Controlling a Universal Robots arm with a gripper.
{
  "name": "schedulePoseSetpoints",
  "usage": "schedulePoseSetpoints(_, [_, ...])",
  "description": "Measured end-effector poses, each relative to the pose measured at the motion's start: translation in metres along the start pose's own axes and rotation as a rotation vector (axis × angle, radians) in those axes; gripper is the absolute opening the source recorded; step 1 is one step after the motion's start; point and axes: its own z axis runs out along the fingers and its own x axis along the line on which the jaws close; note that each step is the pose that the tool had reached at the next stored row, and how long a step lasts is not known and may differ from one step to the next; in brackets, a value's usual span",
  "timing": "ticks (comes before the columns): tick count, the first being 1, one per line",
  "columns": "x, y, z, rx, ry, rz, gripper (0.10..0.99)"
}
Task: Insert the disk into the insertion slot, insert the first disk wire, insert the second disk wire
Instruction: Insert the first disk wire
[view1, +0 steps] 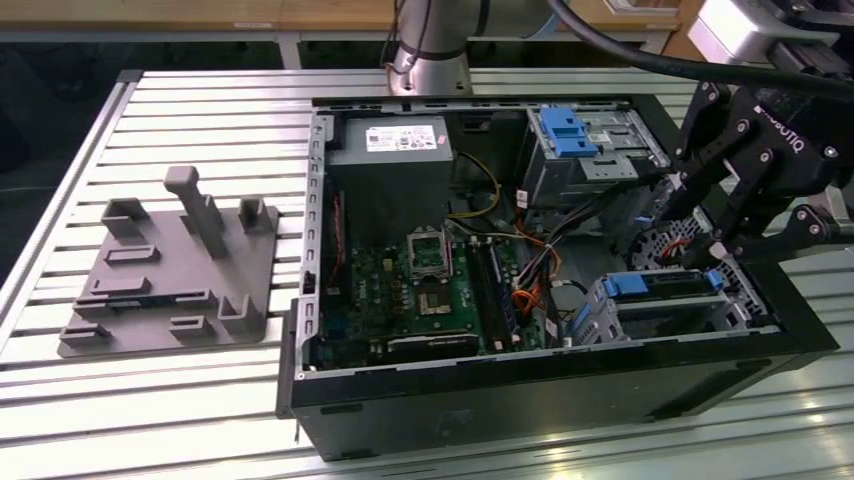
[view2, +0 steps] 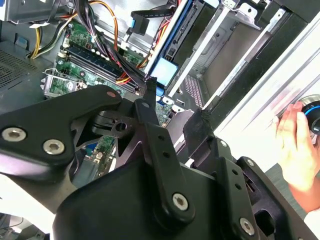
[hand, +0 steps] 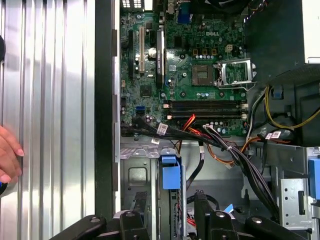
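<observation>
Disk (view1: 657, 285) – blue caddy, silver-grey body – sits in insertion slot (view1: 597, 322), in corner of open computer case (view1: 534, 385) at exterior view's right. Gripper (view1: 717, 255) hangs just above disk's blue end. In first wrist view, fingertips (hand: 141, 206) parted, blue caddy tab between and just beyond them – nothing clamped, contact unclear. Bundle of wires (hand: 220, 145) near.

A gripper (view1: 727, 245) hangs at the frame's right over an open computer case (view1: 534, 400), just above the disk (view1: 661, 285) sitting in the slot (view1: 603, 322). A grey fixture (view1: 174, 270) lies at left.
</observation>
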Motion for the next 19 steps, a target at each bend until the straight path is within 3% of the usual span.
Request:
schedulePoseSetpoints(8, [0.0000,0.0000,0.0003,0.000,-0.0001,0.000,0.498])
schedulePoseSetpoints(9, [0.0000,0.0001,0.0004,0.007,-0.0005,0.000,0.498])
schedulePoseSetpoints(12, [0.0002,0.0012,0.0004,0.056,-0.0059,-0.003,0.498])
schedulePoseSetpoints(13, [0.0002,0.0013,0.0005,0.066,-0.0091,-0.004,0.498])
schedulePoseSetpoints(14, [0.0002,0.0012,0.0007,0.068,-0.0132,-0.003,0.498])
schedulePoseSetpoints(16, [0.0009,0.0012,0.0015,0.068,-0.0291,-0.003,0.498])
schedulePoseSetpoints(17, [0.0009,0.0008,0.0027,0.067,-0.0323,-0.003,0.498])
schedulePoseSetpoints(19, [0.0009,0.0004,0.0032,0.064,-0.0286,-0.003,0.498])
